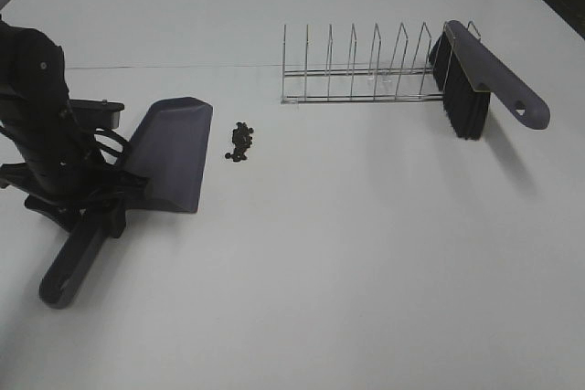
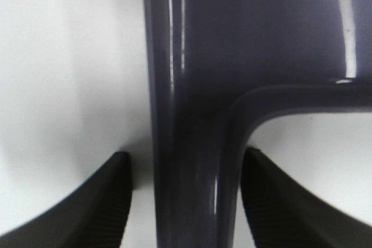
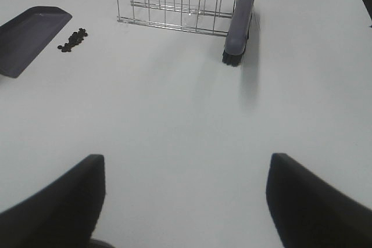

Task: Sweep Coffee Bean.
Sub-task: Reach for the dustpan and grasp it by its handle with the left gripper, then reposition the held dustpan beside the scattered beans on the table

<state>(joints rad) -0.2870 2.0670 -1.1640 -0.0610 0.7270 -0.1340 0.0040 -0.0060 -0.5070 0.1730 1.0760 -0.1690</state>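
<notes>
A small heap of dark coffee beans (image 1: 241, 142) lies on the white table just right of the grey dustpan's (image 1: 169, 152) open edge. They also show in the right wrist view (image 3: 73, 39) beside the dustpan (image 3: 26, 30). My left gripper (image 1: 87, 203) is low over the dustpan's handle (image 2: 192, 114). Its fingers stand on either side of the handle with small gaps, so it is open (image 2: 186, 161). My right gripper (image 3: 187, 161) is open, empty and out of the exterior high view. A grey brush (image 1: 475, 79) with black bristles leans on the rack's right end.
A wire rack (image 1: 356, 70) with several upright dividers stands at the back, right of centre; it also shows in the right wrist view (image 3: 174, 4) with the brush (image 3: 239, 18). White tabletop (image 1: 366, 253) spreads in front of it.
</notes>
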